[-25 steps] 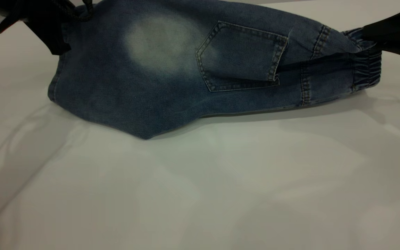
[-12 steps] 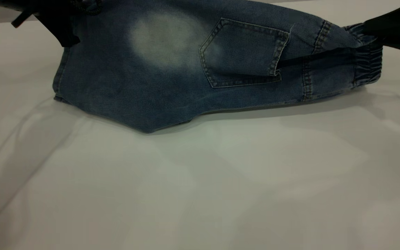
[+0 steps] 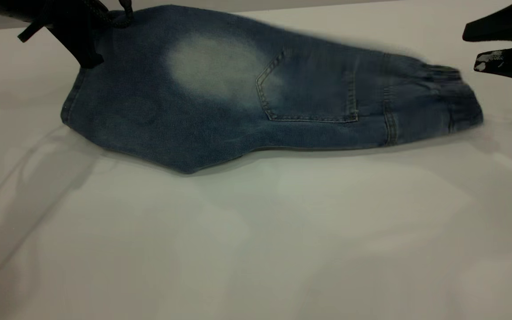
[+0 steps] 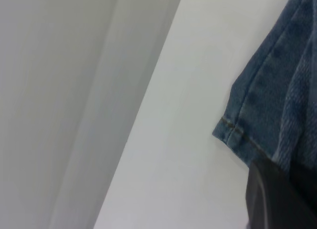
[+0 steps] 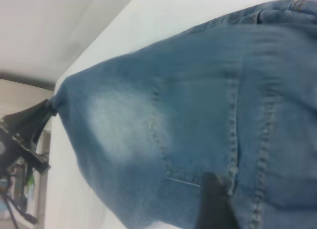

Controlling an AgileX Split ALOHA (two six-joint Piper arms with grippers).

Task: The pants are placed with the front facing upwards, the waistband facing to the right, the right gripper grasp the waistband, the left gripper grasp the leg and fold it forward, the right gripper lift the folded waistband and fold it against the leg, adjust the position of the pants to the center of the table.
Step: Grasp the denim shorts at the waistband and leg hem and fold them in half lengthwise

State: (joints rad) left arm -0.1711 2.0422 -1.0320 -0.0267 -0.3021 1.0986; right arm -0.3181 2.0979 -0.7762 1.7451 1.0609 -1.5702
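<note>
My black left gripper (image 3: 88, 57) pinches the leg hem of the short blue denim pants (image 3: 256, 93) lying at the far side of the white table (image 3: 256, 244), my black right gripper (image 3: 474, 51) is open beside the gathered waistband (image 3: 454, 95), so I should release the hem gently.

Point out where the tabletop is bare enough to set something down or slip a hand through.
The near half of the table, in front of the pants, is bare right across. A small free patch lies between the waistband and the open right gripper. It is crowded at the far left, where the left gripper grips the leg corner.
</note>
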